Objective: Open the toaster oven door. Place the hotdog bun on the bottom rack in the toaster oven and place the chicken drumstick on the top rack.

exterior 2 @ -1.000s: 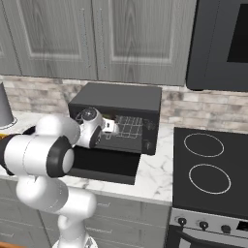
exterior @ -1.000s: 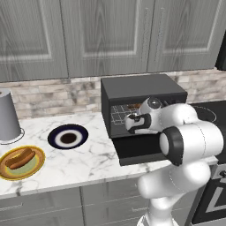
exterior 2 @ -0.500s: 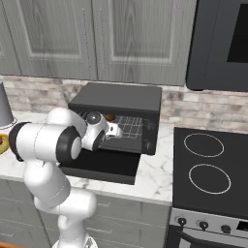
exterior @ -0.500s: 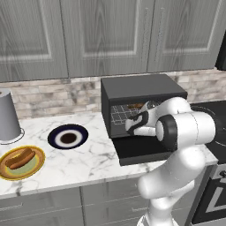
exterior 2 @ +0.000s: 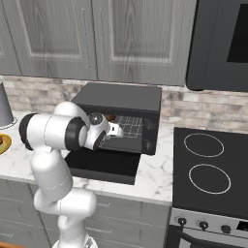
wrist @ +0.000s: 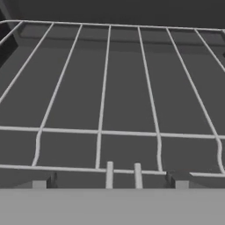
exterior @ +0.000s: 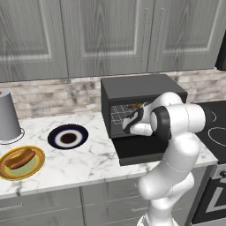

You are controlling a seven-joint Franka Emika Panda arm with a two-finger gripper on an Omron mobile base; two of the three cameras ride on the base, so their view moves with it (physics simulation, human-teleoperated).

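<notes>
Matte black boxy toaster ovens [exterior: 141,90]: one
Round plates: two — yellow [exterior: 36,167], dark blue [exterior: 55,136]
Tan hotdog buns with sausage [exterior: 20,158]: one
Grey cylinders [exterior: 8,115]: one

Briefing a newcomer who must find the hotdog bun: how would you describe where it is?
Start at the black toaster oven; go left along the marble counter past the dark blue plate. The hotdog bun lies on the yellow plate, tan with a sausage.

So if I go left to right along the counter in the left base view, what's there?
Grey paper towel roll, yellow plate with hotdog bun, dark plate, toaster oven, stovetop.
</notes>
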